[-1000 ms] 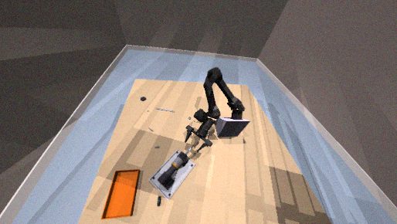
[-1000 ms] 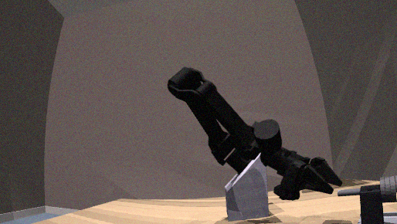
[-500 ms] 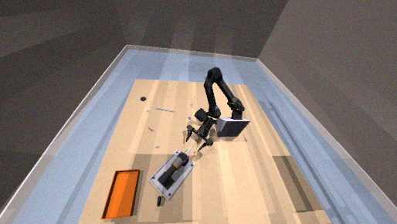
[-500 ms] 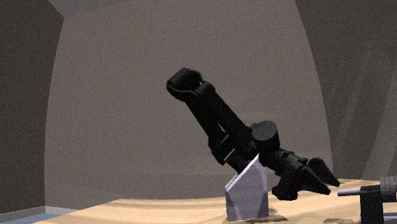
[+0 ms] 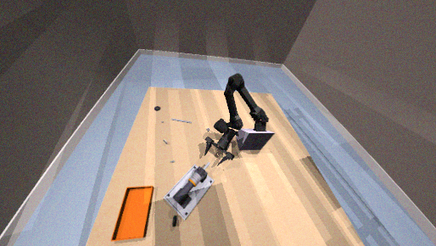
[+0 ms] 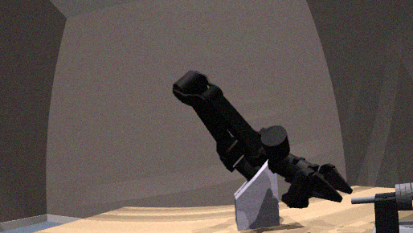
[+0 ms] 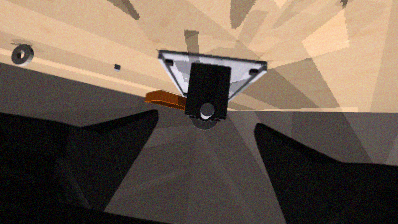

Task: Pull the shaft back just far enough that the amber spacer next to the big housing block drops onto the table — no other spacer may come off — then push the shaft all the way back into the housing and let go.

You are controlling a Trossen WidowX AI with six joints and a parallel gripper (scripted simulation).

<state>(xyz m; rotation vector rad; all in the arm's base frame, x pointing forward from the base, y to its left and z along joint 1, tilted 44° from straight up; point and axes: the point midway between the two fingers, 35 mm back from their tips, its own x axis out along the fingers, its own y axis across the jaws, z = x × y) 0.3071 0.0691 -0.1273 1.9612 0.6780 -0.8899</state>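
The grey shaft (image 5: 207, 164) (image 6: 361, 200) (image 7: 206, 110) sticks out of a black support block (image 6: 386, 213) (image 7: 209, 85) on a pale base plate (image 5: 202, 193) (image 7: 242, 65). Grey spacers (image 5: 196, 176) (image 6: 403, 191) sit behind that support. The amber spacer (image 5: 192, 182) is on the shaft, beside the big dark housing block (image 5: 182, 197); the wrist view hides it. My gripper (image 5: 212, 160) (image 6: 346, 195) (image 7: 206, 120) is open and empty. Its fingertips are just short of the shaft's free end, which appears between them in the wrist view.
An orange tray (image 5: 136, 214) (image 7: 165, 98) lies beyond the plate. A small black cylinder (image 5: 175, 220) lies by the plate's far corner. A thin rod (image 5: 181, 121), a dark ring (image 5: 157, 109) (image 7: 22, 54) and several small bits lie on the table.
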